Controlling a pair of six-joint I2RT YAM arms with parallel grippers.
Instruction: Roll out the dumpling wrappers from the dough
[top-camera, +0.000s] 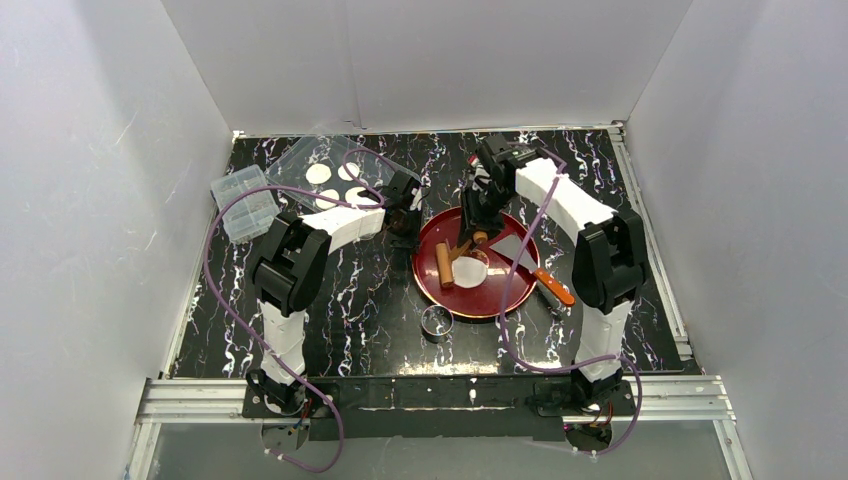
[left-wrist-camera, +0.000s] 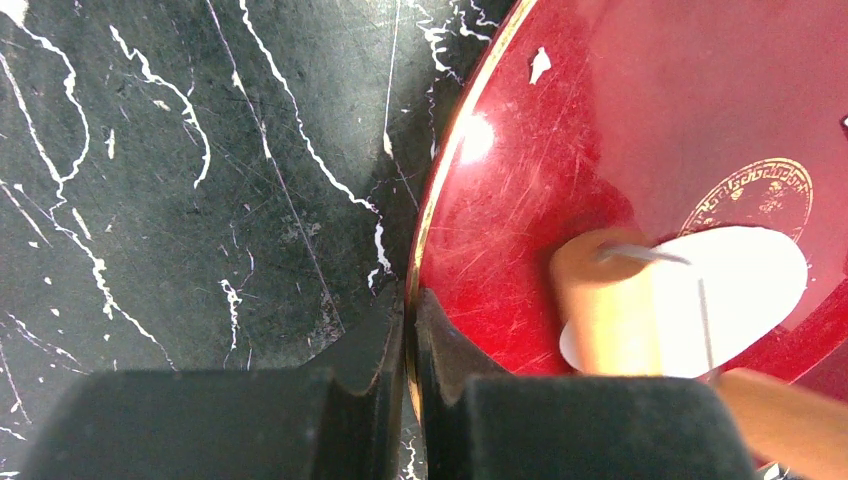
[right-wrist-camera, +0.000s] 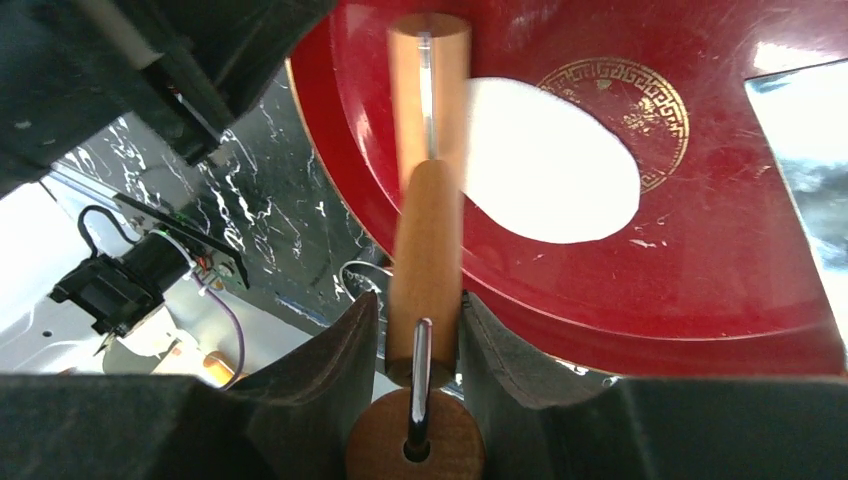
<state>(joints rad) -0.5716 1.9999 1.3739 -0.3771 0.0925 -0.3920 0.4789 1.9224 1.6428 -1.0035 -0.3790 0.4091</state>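
The dough (top-camera: 470, 272) lies flattened into a white oval patch on the red plate (top-camera: 500, 300). A wooden roller (top-camera: 444, 263) rests at the patch's left edge. My right gripper (top-camera: 478, 225) is shut on the roller's handle (right-wrist-camera: 425, 290), and the barrel (right-wrist-camera: 428, 90) overlaps the dough (right-wrist-camera: 550, 175). My left gripper (left-wrist-camera: 410, 310) is shut on the plate's gold rim (left-wrist-camera: 432, 180) at its left side; in the top view this gripper (top-camera: 405, 222) sits at that rim. Several dumpling wrappers (top-camera: 318, 173) lie as round white discs on a clear sheet at the back left.
A scraper with an orange handle (top-camera: 552, 287) lies across the plate's right side. A small metal ring (top-camera: 436, 322) stands on the black table in front of the plate. A clear plastic box (top-camera: 245, 203) sits at the far left. White walls enclose the table.
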